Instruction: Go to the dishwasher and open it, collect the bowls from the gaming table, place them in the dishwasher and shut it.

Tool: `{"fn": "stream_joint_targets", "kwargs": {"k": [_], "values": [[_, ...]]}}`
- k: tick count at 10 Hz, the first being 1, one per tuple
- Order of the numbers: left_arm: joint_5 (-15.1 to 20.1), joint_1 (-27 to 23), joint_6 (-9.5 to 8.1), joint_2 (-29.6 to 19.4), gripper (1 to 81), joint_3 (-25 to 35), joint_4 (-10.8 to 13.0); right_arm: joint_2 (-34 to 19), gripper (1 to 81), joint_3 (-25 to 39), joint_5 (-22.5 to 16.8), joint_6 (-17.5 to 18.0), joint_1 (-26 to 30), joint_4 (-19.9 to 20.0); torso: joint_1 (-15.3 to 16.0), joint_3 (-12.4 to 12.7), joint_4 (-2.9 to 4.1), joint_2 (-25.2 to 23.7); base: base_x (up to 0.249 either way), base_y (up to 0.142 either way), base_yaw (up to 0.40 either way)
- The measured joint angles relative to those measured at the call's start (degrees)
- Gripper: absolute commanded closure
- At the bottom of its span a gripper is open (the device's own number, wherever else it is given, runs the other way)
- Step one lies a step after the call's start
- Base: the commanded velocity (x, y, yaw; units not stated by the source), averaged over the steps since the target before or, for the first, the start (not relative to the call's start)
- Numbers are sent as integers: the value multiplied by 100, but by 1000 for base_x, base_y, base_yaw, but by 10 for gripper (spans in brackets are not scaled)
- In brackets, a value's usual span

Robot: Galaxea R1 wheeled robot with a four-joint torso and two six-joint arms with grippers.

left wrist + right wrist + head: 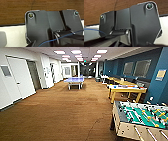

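Ahead, to the right, the gaming table is seen lengthwise beyond the foosball table; the state of both claws cannot be told.

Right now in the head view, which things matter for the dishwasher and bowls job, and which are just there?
For the job:
- gaming table, white top, yellow sides, right of the carpet
- small things on its top, blue and orange; too blurred to call bowls

Just there:
- table-football table, near right
- blue table-tennis table, far down the room
- white door, left wall
- brown carpet
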Motion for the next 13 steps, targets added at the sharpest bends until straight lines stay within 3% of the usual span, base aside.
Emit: {"fn": "stream_joint_targets", "kwargs": {"k": [13], "values": [[26, 94, -2, 18, 10, -2, -2, 0, 10, 13, -26, -2, -63, -7, -2, 0, 0, 0, 135, 0, 0]]}}
